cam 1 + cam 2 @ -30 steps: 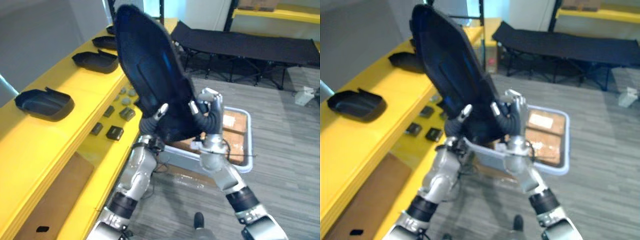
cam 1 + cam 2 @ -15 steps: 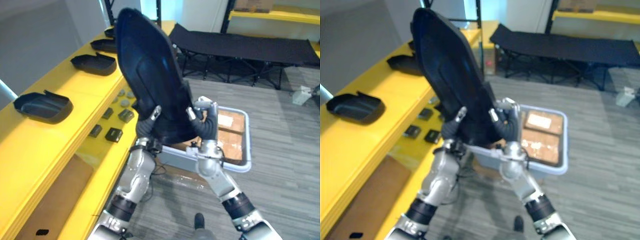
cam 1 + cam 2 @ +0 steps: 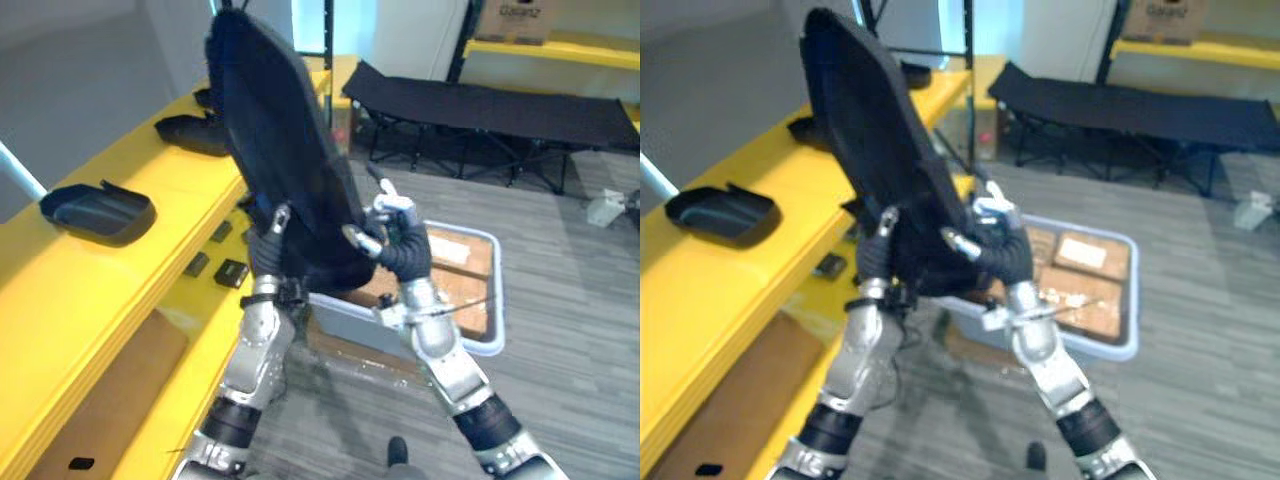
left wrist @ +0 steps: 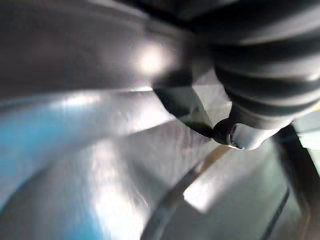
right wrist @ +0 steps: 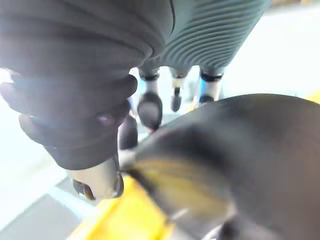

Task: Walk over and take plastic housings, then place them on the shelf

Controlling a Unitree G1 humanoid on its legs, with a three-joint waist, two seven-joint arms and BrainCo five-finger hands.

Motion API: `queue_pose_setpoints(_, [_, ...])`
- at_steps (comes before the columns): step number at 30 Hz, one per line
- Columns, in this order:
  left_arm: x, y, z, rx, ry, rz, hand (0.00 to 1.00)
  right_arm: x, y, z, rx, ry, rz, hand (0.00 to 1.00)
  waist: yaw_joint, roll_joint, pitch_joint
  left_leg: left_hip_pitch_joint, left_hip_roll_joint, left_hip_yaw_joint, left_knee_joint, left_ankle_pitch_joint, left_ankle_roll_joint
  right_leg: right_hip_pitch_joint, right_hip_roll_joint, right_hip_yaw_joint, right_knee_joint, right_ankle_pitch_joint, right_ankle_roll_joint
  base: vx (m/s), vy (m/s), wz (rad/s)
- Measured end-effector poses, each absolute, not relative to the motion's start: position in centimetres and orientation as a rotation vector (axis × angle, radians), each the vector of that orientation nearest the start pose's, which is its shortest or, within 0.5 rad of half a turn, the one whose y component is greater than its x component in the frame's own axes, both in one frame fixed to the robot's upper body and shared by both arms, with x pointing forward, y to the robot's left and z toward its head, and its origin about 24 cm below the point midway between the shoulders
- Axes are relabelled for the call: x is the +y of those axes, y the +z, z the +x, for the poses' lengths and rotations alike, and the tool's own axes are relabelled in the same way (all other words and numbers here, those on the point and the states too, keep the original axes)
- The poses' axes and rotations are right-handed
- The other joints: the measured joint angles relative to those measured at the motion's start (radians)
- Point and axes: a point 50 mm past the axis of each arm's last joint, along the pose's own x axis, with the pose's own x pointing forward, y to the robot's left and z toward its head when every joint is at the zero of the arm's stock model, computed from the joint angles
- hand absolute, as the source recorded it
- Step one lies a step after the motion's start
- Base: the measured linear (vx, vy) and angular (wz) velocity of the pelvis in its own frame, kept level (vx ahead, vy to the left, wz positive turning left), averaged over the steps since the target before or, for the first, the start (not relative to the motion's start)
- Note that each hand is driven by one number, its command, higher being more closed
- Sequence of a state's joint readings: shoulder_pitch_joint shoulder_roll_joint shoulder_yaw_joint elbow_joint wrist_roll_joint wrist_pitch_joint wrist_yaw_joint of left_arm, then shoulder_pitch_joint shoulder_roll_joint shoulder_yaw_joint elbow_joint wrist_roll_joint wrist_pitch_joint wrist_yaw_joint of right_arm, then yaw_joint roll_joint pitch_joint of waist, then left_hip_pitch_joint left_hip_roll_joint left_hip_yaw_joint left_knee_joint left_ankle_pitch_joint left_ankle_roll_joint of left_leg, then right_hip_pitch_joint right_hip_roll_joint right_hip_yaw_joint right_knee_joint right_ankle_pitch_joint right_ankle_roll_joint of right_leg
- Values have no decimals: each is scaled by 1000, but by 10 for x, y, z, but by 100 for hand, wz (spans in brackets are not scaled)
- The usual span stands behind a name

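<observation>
A large black plastic housing (image 3: 285,170) stands upright and tilted in front of me, its top leaning toward the yellow shelf (image 3: 60,280). My left hand (image 3: 266,250) is at its lower left edge, curled round the rim with the thumb on the near face. At the lower right edge is my right hand (image 3: 398,245). Its fingers (image 5: 150,106) are stretched out straight beside the housing (image 5: 240,150), one resting on the rim. Several smaller black housings (image 3: 95,208) (image 3: 190,132) lie on the shelf's top board.
Small dark parts (image 3: 232,270) lie on the shelf's lower board, with a brown cardboard sheet (image 3: 110,390) nearer me. A grey crate (image 3: 490,340) holding cardboard boxes stands on the floor behind my hands. A black folding cot (image 3: 500,100) is farther back.
My right hand's fingers have straightened out from their curl on the housing's edge. The housing has swung left toward the shelf, still held by the left hand.
</observation>
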State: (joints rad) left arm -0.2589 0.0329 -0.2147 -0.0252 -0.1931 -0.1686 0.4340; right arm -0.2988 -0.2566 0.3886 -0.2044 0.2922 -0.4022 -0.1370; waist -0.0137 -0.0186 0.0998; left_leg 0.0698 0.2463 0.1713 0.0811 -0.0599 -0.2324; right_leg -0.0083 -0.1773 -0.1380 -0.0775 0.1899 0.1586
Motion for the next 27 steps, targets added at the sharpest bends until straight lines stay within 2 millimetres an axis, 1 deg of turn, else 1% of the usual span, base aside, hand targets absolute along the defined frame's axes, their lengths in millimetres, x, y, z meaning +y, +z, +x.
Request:
queue_pose_setpoints(1, [109, 123, 285, -376, 154, -197, 100, -92, 180, 254, -758, 387, 188, 0, 0, -6, -4, 0, 2, 0, 0, -1, -1, 0, 2, 0, 0, -1, 0, 0, 0, 0])
queue_pose_setpoints(2, [113, 120, 283, -390, 197, -111, 100, -102, 188, 255, -785, 366, 222, 0, 0, -18, -11, 0, 6, 0, 0, -1, -2, 0, 7, 0, 0, -3, -1, 0, 0, 0])
queue_pose_setpoints(3, [117, 119, 282, -398, 220, -50, 100, -109, 193, 255, -802, 346, 245, 0, 0, -23, -14, 0, 8, 1, 0, -2, -3, -1, 9, 1, 0, -4, -1, -13, -1, -3])
queue_pose_setpoints(5, [133, 113, 281, -399, 306, 111, 100, -144, 217, 249, -923, 244, 286, 0, -2, -31, -20, 1, 11, 5, 0, -3, -4, -4, 13, 4, 0, -7, 1, -11, 6, -5])
queue_pose_setpoints(6, [138, 111, 281, -399, 328, 152, 100, -153, 223, 246, -961, 215, 286, 0, -4, -31, -20, 1, 11, 6, -1, -3, -5, -6, 14, 6, 0, -7, 1, -7, 12, -8])
queue_pose_setpoints(7, [151, 109, 282, -395, 385, 212, 100, -170, 232, 240, -1023, 157, 287, 0, -8, -30, -19, 1, 13, 11, -1, -3, -5, -9, 16, 9, 0, -7, 0, 0, 12, -8])
queue_pose_setpoints(9, [175, 103, 281, -371, 483, 274, 100, -196, 239, 233, -1079, 66, 286, 0, -24, -30, -20, 9, 19, 27, -3, -5, -7, -11, 22, 20, 0, -6, -1, 13, 14, -17])
queue_pose_setpoints(10, [181, 101, 280, -360, 508, 281, 100, -202, 239, 231, -1080, 43, 290, 0, -27, -30, -20, 16, 20, 34, -4, -6, -9, -12, 23, 28, 0, -5, -3, 24, 18, -23])
queue_pose_setpoints(11, [193, 97, 279, -336, 562, 288, 100, -217, 235, 226, -1075, -11, 301, 0, -32, -28, -21, 19, 20, 42, -4, -10, -9, -12, 23, 34, 0, -5, -3, 22, 23, -19])
queue_pose_setpoints(12, [200, 94, 278, -324, 603, 289, 100, -231, 227, 220, -1053, -73, 311, 0, -36, -28, -21, 19, 19, 48, -5, -13, -9, -15, 23, 37, 0, -5, -3, 20, 24, -15])
queue_pose_setpoints(13, [204, 94, 277, -320, 622, 289, 100, -237, 222, 217, -1037, -106, 308, 0, -37, -28, -21, 19, 19, 52, -6, -13, -9, -19, 23, 41, 0, -5, -3, 30, 30, -16])
queue_pose_setpoints(14, [213, 92, 274, -315, 660, 291, 100, -249, 213, 211, -1008, -167, 306, 0, -42, -28, -21, 17, 18, 60, -8, -14, -10, -30, 24, 52, 0, -4, -2, 36, 28, -14])
queue_pose_setpoints(15, [221, 89, 269, -304, 702, 293, 100, -260, 201, 207, -967, -239, 312, 0, -55, -25, -20, 18, 16, 63, -13, -14, -9, -32, 24, 55, -1, -3, -1, 32, 22, -12])
queue_pose_setpoints(16, [225, 86, 266, -298, 716, 286, 100, -265, 193, 205, -940, -281, 313, 0, -59, -23, -20, 17, 16, 66, -17, -14, -9, -32, 24, 56, -1, -3, -1, 12, 16, -7])
queue_pose_setpoints(17, [228, 82, 261, -297, 723, 241, 100, -278, 174, 201, -865, -365, 338, 0, -61, -21, -21, 18, 15, 71, -20, -14, -9, -33, 24, 58, -1, -3, -1, 12, 18, -7])
queue_pose_setpoints(18, [229, 80, 257, -307, 725, 198, 100, -286, 149, 198, -763, -436, 369, 0, -62, -21, -20, 18, 15, 75, -21, -15, -8, -38, 23, 61, -1, -3, -1, 19, 27, -9])
queue_pose_setpoints(19, [229, 79, 254, -314, 726, 165, 100, -288, 135, 196, -707, -465, 394, 0, -62, -21, -20, 17, 14, 79, -21, -15, -8, -41, 23, 64, -1, -3, -1, 21, 22, -9])
queue_pose_setpoints(20, [228, 78, 249, -324, 724, 102, 100, -289, 113, 194, -617, -501, 443, 0, -63, -19, -19, 16, 14, 81, -21, -16, -7, -43, 23, 67, -1, -3, 0, 14, 19, -6])
queue_pose_setpoints(21, [220, 78, 237, -348, 689, -41, 100, -284, 74, 184, -463, -566, 510, 0, -63, -13, -16, 16, 13, 81, -21, -20, -7, -42, 23, 67, -1, -4, 2, 0, 0, 0])
queue_pose_setpoints(22, [216, 78, 232, -361, 675, -90, 100, -281, 60, 179, -410, -589, 528, 0, -61, -10, -13, 16, 13, 81, -20, -21, -7, -42, 22, 67, -1, -5, 3, 0, 0, 0])
queue_pose_setpoints(23, [209, 79, 221, -383, 651, -177, 100, -272, 40, 169, -327, -624, 557, 0, -57, 1, -7, 15, 11, 81, -19, -24, -5, -41, 20, 67, -1, -6, 5, 0, 0, 0])
queue_pose_setpoints(24, [202, 78, 212, -393, 626, -221, 100, -264, 27, 162, -274, -646, 582, 0, -56, 10, -1, 15, 10, 81, -16, -28, -4, -40, 18, 67, -1, -8, 7, 0, 0, 0])
queue_pose_setpoints(25, [200, 77, 209, -394, 608, -240, 100, -262, 24, 160, -260, -659, 580, 0, -55, 14, 2, 15, 9, 81, -14, -29, -4, -39, 17, 67, -1, -9, 8, 0, 0, 0])
queue_pose_setpoints(26, [198, 75, 206, -393, 582, -267, 100, -260, 23, 159, -264, -685, 542, 0, -52, 22, 6, 13, 9, 80, -9, -32, -3, -38, 16, 67, -1, -11, 10, 0, 0, 0])
queue_pose_setpoints(27, [199, 74, 204, -390, 568, -280, 100, -260, 27, 158, -295, -694, 522, 0, -51, 26, 8, 8, 9, 77, -3, -35, -2, -37, 15, 65, -1, -15, 13, -31, 9, 6])
